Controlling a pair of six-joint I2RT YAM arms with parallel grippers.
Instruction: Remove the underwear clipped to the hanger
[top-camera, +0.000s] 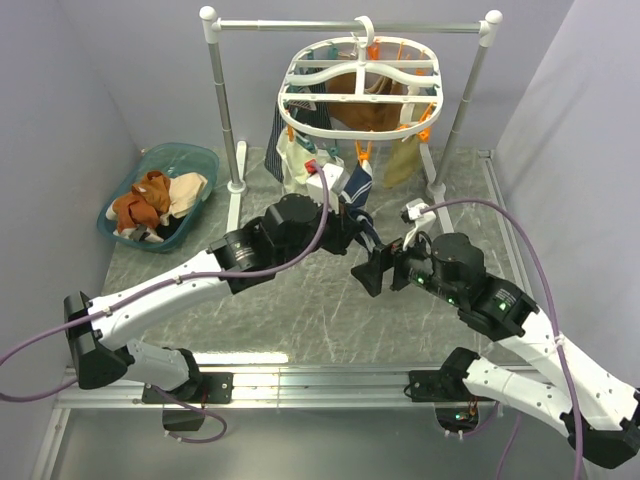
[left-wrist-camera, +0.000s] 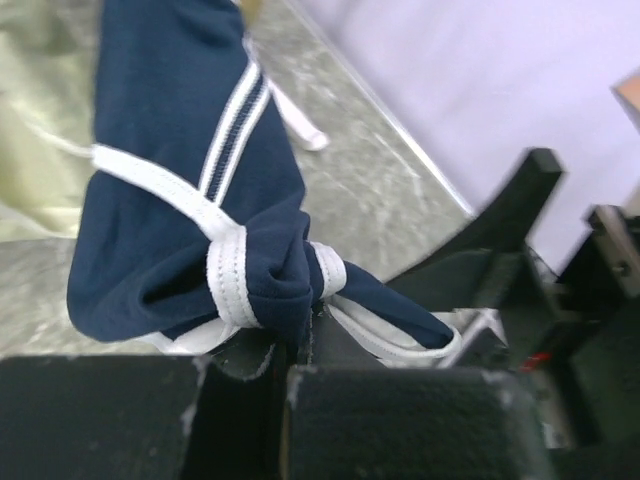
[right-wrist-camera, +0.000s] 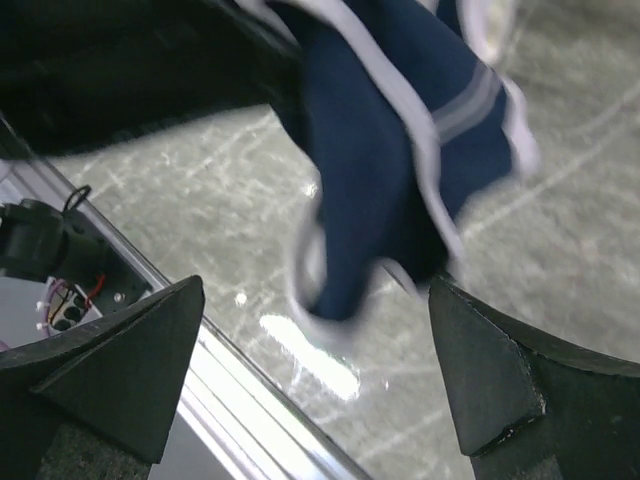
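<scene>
The left gripper (left-wrist-camera: 285, 365) has its jaws pressed together on a bunched fold of the navy brief (left-wrist-camera: 190, 180). In the left wrist view the cloth and its white trim (left-wrist-camera: 225, 275) are pinched right at the black fingertips (left-wrist-camera: 150, 415). From above, this gripper (top-camera: 352, 222) sits at the centre of the marble-patterned table (top-camera: 300, 310), just below and in front of the white oval hanger (top-camera: 300, 72). The navy brief (top-camera: 360, 185) runs from the gripper up toward the hanger's near rim, by an orange clothespin (top-camera: 362, 152); I cannot tell whether that pin holds it. The right gripper (top-camera: 375, 268) lies just beside the left one, on its right and a little nearer the bases. Its jaws are spread wide and hold nothing. In the right wrist view the two dark fingers (right-wrist-camera: 120, 360) stand well apart at the bottom corners, and the blurred navy brief (right-wrist-camera: 390, 170) hangs above the gap between them, touching neither. The hanger hangs by its hook from the rail stand (top-camera: 225, 100) at the back of the table. A tan-brown brief (top-camera: 365, 108) is clipped inside the frame, a cream-beige one (top-camera: 400, 160) hangs at its right side and a pale one (top-camera: 297, 165) at its left. A teal basket (top-camera: 195, 158) stands at the far left of the table, well apart from the arms, with brown and cream garments (top-camera: 150, 200) in it.
</scene>
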